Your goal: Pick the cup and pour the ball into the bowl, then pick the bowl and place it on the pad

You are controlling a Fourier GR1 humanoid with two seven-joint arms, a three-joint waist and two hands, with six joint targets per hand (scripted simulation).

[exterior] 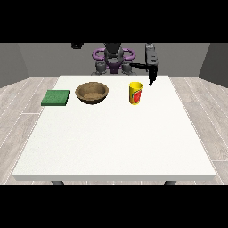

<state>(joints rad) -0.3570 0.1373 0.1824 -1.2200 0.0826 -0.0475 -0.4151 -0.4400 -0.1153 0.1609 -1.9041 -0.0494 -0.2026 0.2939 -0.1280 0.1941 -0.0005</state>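
Fingers (151,81) straight, pointing down, just beside and behind the yellow cup (136,93).

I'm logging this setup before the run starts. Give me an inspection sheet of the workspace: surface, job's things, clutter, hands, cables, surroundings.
Surface: white table, large bare area towards the camera.
Job's things: yellow cup upright; brown bowl to its left in view; green pad at the table's left edge; all three apart. Ball: not visible.
Clutter: nothing seen.
Hands: hand at the view's right hangs above the table, up and right of the cup, holding nothing; the other hand just in view at the top edge, left of centre.
Cables: nothing seen.
Surroundings: wooden floor, grey walls.
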